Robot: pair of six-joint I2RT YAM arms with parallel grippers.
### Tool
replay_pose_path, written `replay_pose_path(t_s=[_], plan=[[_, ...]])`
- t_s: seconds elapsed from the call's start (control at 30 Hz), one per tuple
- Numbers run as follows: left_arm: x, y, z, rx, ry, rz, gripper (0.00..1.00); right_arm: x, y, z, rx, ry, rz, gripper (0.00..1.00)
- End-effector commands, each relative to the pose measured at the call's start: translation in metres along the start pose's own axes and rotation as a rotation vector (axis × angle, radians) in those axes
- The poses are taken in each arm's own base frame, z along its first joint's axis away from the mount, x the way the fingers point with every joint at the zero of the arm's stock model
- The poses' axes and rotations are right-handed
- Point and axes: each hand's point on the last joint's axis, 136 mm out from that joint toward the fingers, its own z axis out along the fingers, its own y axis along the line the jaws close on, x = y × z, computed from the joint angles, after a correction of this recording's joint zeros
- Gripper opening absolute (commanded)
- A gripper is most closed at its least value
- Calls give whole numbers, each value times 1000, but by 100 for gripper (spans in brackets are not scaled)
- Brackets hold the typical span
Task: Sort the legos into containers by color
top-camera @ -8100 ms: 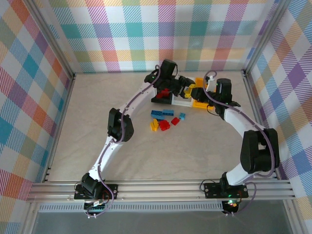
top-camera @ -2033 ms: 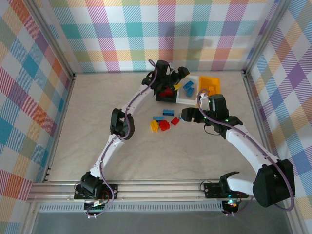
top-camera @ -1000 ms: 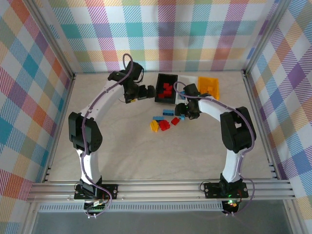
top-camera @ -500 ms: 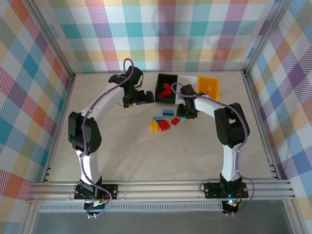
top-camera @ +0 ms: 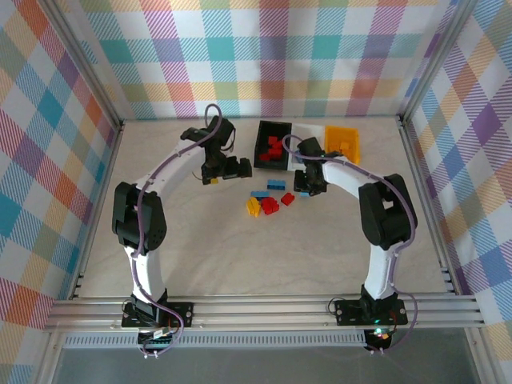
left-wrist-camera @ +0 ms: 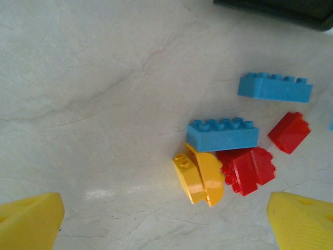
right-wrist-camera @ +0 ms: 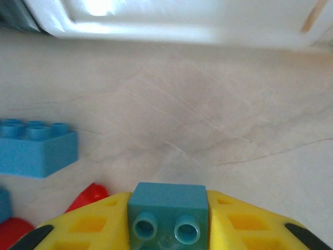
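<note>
Pale marbled table [top-camera: 240, 256] — plaid walls [top-camera: 240, 56] around.

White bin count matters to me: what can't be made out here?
White bin: top external, right arm covers much of its inside; right wrist, blurred, cut by top edge.
Black bin: left wrist, top edge cuts it off.
Blue brick in right pincer: right wrist, bottom edge cuts it.

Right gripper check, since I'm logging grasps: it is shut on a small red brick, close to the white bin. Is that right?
Not quite: the brick is blue, not red. The right wrist view shows the right gripper shut on a small blue brick, close to the white bin.
</note>
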Motion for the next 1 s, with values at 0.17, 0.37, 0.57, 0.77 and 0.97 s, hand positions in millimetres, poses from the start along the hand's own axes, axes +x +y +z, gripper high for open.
replay_pose_path(t_s=[0.17,0.37,0.57,0.77,0.97], plan=[[44,-2,12,17,94,77,100,-78,-5,-41,-11,-170,-25,37],[67,-9,21,36,142,111,100,-136,-10,-22,-6,-232,-21,38],[69,-19,30,54,157,158,100,-176,-13,-6,-14,-272,-28,48],[60,-33,49,74,173,171,100,-168,-3,-27,-68,-284,-55,57],[59,-29,77,33,211,128,93,-109,9,-53,-165,-237,-68,58]])
